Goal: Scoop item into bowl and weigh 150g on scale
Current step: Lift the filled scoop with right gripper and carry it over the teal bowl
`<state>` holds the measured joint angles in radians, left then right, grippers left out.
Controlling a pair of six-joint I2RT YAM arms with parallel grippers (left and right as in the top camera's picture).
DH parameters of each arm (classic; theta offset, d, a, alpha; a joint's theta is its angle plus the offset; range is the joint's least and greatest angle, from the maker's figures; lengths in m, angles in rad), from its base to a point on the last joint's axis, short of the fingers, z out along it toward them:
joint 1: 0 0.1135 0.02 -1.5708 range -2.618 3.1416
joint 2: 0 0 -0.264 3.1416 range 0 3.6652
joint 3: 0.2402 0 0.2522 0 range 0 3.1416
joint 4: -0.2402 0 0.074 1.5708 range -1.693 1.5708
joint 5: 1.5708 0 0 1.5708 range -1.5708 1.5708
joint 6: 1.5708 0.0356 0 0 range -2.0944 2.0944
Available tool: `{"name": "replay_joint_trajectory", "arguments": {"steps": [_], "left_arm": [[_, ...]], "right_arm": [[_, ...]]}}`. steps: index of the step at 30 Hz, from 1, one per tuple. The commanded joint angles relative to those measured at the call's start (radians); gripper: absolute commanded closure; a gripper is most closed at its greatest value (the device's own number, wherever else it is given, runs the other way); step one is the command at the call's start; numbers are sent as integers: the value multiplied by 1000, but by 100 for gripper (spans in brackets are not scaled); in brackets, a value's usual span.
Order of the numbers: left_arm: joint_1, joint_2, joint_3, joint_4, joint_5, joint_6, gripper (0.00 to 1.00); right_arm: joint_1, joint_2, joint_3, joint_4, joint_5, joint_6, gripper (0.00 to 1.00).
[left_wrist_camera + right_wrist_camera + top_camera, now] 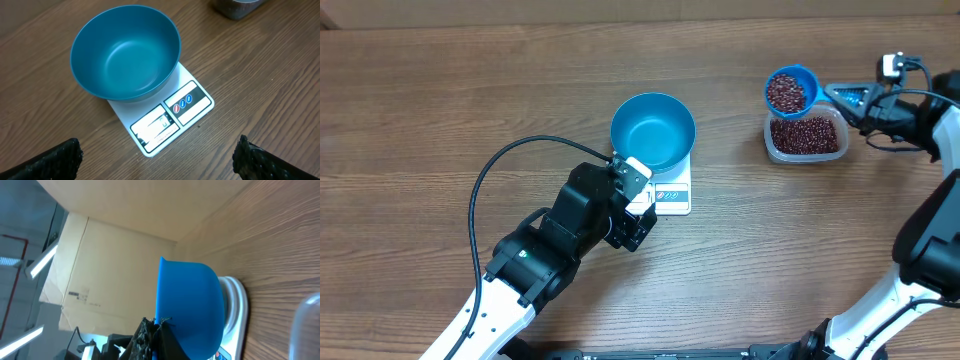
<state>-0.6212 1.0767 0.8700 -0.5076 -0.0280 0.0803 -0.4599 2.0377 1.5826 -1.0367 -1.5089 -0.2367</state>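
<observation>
Beans (786,92) fill the small blue scoop (808,76) in the overhead view, near the right edge of the surface (440,90) on its far side. The right fingers (848,97) are clenched on the scoop's handle. Just beside the scoop, on its near side, a clear plastic tub (772,152) holds more beans. Around the middle of the surface the blue bowl (653,130) sits on the white scale (675,195), covering its far part and leaving the front strip bare. The left fingers (632,205) hang released and spread wide at the scale's front left corner, well apart from the scoop.

From the left wrist, the bowl stands upright and empty on the scale. The display window (156,125) and three small round marks beside it show on the front strip, but the reading is too small to tell. Both black fingertips sit at the bottom corners, touching nothing, and a corner of the tub shows at the top.

From the right wrist, the picture lies on its side. The held scoop appears in front of the scale, with a cardboard panel (125,255) beyond them. A dark finger edge shows at the bottom.
</observation>
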Motion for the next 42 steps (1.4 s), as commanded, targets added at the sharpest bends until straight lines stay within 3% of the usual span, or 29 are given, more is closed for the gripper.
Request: {"name": "replay_joint_trajectory", "arguments": {"steps": [1, 11, 20, 25, 37, 42], "left_arm": [[0, 3, -5, 3, -5, -6, 0], [0, 3, -5, 3, -5, -6, 0], [0, 3, -5, 3, -5, -6, 0], [0, 3, -5, 3, -5, -6, 0], [0, 3, -5, 3, -5, -6, 1], [0, 3, -5, 3, -5, -6, 0]], "right_arm": [[36, -41, 37, 3, -60, 4, 96], [141, -110, 37, 34, -58, 48, 96], [317, -172, 37, 522, 167, 588, 96], [410, -172, 37, 699, 222, 726, 96], [517, -172, 37, 735, 253, 711, 96], [546, -172, 37, 629, 358, 647, 96]]}}
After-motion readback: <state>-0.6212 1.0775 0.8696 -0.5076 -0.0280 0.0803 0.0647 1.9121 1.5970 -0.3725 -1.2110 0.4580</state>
